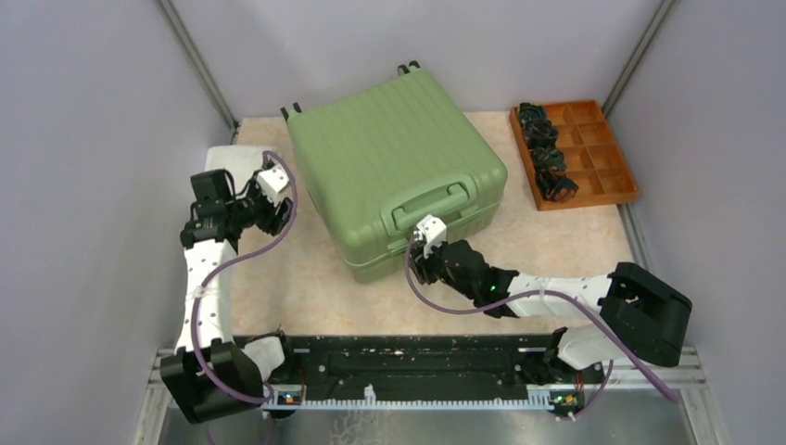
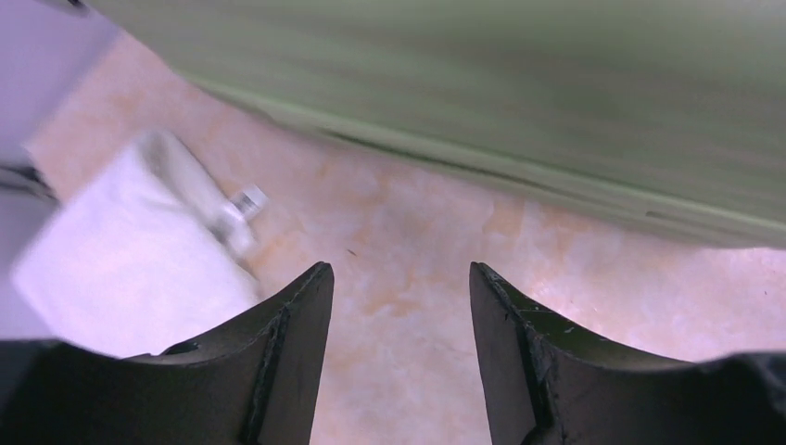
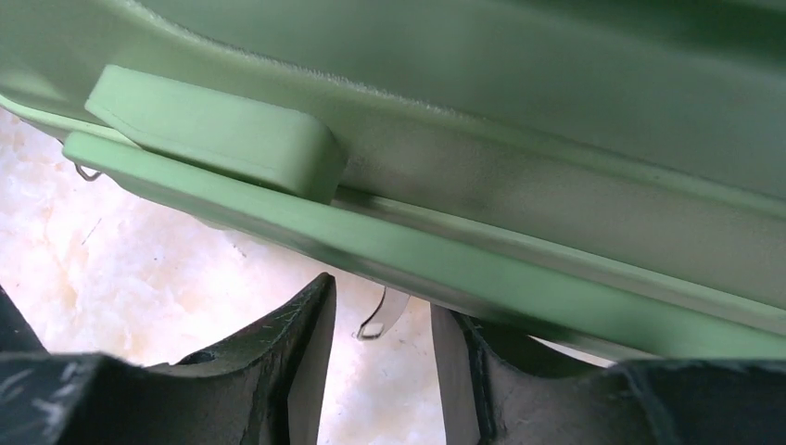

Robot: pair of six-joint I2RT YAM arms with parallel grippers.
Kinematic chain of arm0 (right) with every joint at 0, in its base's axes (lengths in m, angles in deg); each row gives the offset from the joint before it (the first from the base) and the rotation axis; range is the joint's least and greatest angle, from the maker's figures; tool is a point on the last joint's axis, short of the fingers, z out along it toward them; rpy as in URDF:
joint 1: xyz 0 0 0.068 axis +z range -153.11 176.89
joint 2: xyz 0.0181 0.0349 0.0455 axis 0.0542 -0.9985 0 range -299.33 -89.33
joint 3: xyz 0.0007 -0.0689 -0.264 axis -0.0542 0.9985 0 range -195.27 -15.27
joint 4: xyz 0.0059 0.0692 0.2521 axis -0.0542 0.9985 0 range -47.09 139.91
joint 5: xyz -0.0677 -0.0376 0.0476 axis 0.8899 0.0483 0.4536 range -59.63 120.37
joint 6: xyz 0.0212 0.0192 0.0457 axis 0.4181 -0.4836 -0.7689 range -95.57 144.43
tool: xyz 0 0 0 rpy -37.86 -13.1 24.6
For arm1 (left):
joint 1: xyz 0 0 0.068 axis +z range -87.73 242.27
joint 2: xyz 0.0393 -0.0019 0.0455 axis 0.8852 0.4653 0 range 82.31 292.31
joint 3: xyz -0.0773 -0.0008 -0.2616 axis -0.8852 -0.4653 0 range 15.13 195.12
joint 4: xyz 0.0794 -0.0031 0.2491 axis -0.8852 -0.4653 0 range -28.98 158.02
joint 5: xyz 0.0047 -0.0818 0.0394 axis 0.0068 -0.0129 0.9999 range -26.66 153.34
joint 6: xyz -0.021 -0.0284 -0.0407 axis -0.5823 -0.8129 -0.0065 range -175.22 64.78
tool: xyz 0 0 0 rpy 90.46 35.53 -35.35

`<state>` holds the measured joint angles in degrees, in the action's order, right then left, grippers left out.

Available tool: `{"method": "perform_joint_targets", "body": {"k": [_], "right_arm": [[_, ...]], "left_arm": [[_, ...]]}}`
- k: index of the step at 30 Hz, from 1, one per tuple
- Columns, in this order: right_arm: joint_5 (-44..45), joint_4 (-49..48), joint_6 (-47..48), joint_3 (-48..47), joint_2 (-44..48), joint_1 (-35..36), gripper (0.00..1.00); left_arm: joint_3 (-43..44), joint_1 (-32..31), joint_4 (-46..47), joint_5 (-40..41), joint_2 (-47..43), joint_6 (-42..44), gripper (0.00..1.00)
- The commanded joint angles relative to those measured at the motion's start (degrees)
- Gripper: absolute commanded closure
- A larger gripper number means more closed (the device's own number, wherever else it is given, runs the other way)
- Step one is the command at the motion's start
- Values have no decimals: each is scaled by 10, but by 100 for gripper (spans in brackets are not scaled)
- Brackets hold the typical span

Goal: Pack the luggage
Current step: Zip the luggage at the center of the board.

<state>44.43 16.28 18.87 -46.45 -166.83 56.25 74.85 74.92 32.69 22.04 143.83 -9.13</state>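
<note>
A light-green ribbed luggage (image 1: 399, 158) case lies flat and shut in the middle of a beige marbled surface (image 1: 575, 241). The right gripper (image 3: 378, 298) is at its near seam, fingers slightly parted around a small metal zip pull (image 3: 375, 323) but not clenched on it. The left gripper (image 2: 399, 273) hangs released and empty just off the case's left side. What is packed inside cannot be seen; sealing the seam looks like the step left, while a white folded item (image 2: 130, 260) and an orange tray (image 1: 607, 181) of dark bits (image 1: 542, 148) sit outside, with plain pale grey walls (image 1: 83, 139) on three sides.
</note>
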Motion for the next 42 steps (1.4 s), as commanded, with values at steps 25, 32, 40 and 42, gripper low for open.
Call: {"method": "perform_joint_targets", "body": {"k": [25,32,40,42], "right_arm": [[131,-148,11,-35,-35,119,100],[144,-163,29,-68,-70,171,100],[136,-163,45,-109,-93,228,100],[129,-165,42,-118,-96,240,100]], "left_arm": [[-260,-124,349,-64,23,-127,48],[-239,-169,342,-61,30,-127,49],[-227,-191,311,-47,30,-112,50],[-225,-196,308,-46,28,-113,51]]}}
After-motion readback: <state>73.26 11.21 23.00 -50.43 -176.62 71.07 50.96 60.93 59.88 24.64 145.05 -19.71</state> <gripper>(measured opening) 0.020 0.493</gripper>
